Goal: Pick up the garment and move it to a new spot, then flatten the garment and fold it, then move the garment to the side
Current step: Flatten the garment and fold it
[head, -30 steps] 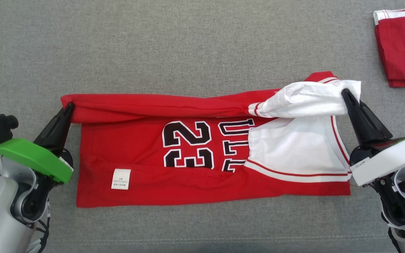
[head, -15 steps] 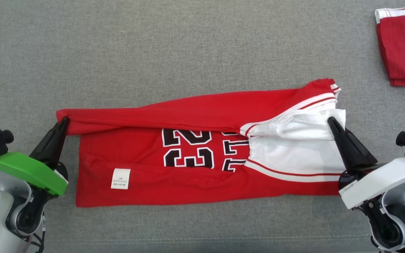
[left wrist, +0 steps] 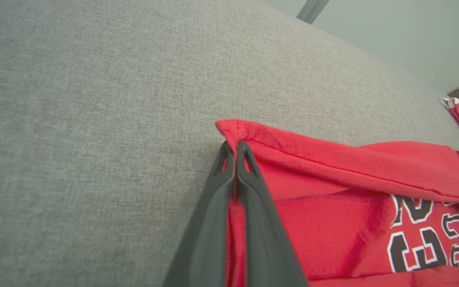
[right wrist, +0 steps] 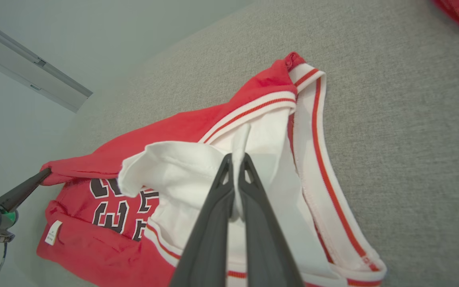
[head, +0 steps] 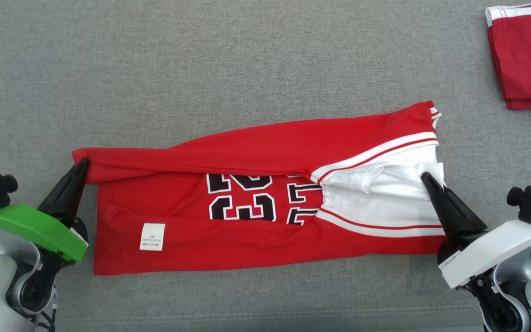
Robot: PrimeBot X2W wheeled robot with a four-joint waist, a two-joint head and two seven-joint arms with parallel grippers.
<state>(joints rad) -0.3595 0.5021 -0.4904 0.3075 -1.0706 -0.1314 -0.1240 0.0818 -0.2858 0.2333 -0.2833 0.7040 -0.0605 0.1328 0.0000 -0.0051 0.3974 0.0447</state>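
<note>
Left gripper [head: 82, 162] and right gripper [head: 426, 176], fingers clenched on the garment [head: 256, 152], have drawn its folded edge lower over the black "23"; the white label [head: 152, 236] is illegible.

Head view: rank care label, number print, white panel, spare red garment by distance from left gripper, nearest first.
From left gripper:
1. care label, lower left
2. number print, centre
3. white panel, right end
4. spare red garment, top right corner
</note>
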